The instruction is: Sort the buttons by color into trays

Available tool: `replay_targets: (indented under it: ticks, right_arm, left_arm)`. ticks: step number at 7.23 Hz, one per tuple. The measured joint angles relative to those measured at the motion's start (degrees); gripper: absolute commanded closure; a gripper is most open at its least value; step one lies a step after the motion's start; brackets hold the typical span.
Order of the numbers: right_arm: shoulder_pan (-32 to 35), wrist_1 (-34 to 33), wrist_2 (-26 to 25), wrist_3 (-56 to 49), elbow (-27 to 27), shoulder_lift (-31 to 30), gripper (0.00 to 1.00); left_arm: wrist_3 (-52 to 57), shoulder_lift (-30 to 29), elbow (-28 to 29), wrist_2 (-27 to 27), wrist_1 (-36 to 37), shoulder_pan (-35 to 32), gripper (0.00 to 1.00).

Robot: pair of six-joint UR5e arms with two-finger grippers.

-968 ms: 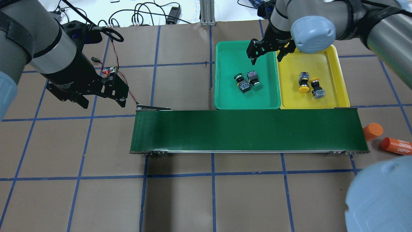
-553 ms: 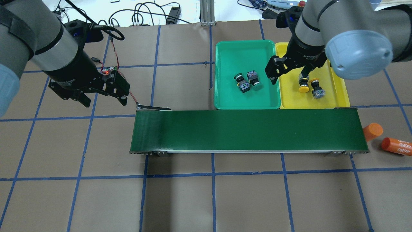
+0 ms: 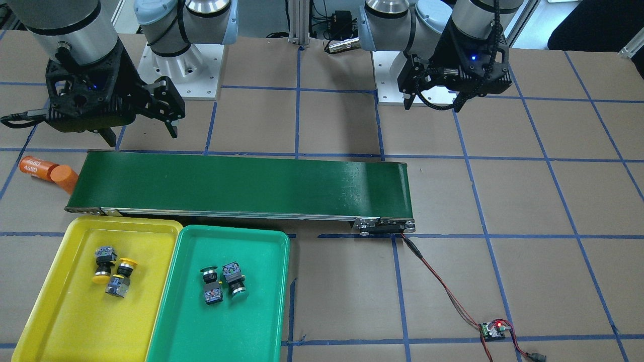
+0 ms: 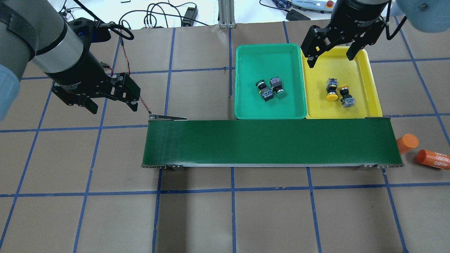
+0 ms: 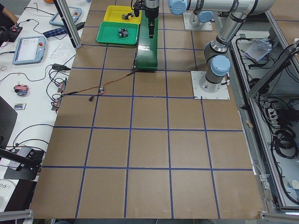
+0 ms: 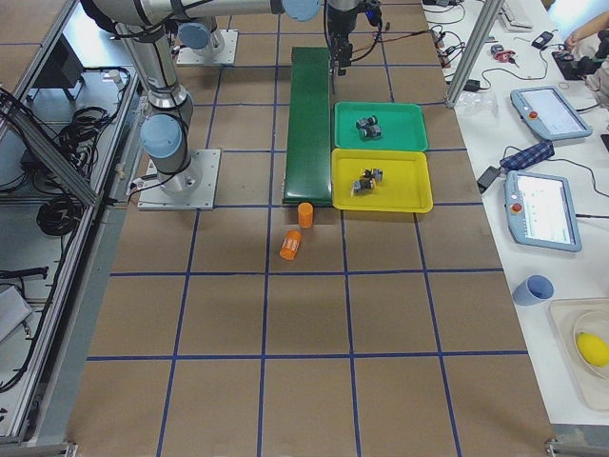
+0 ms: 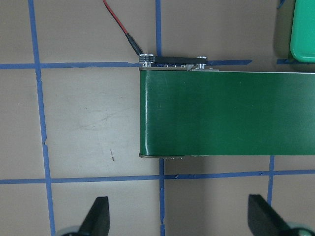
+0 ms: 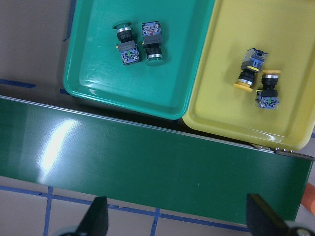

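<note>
Two green-capped buttons (image 4: 262, 86) (image 4: 277, 88) lie side by side in the green tray (image 4: 253, 105). Two yellow-capped buttons (image 4: 331, 90) (image 4: 345, 96) lie in the yellow tray (image 4: 365, 102). The right wrist view shows all of them from above: the green pair (image 8: 125, 45) (image 8: 151, 42) and the yellow pair (image 8: 248, 73) (image 8: 268, 89). My right gripper (image 4: 330, 59) is open and empty, held high over the conveyor. My left gripper (image 4: 112, 105) is open and empty, high above the conveyor's left end.
A long dark-green conveyor belt (image 4: 270, 142) runs along the near side of both trays. Two orange cylinders (image 4: 407, 143) (image 4: 433, 159) lie off its right end. A red and black cable (image 3: 443, 286) leads from the belt's left end to a small controller board (image 3: 495, 329).
My right gripper has swung from the trays back over the conveyor and risen, open all along. The left gripper has barely shifted. The buttons have not moved.
</note>
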Motion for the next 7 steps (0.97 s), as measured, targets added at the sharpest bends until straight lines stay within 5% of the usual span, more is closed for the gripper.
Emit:
replay_targets:
  ticks: [7]
  right_arm:
    - [-3.1,1.1,0.3,4.0,-0.3,1.0,0.00]
  left_arm:
    - [-0.1,1.1,-0.7,-0.4,0.1,0.0,0.00]
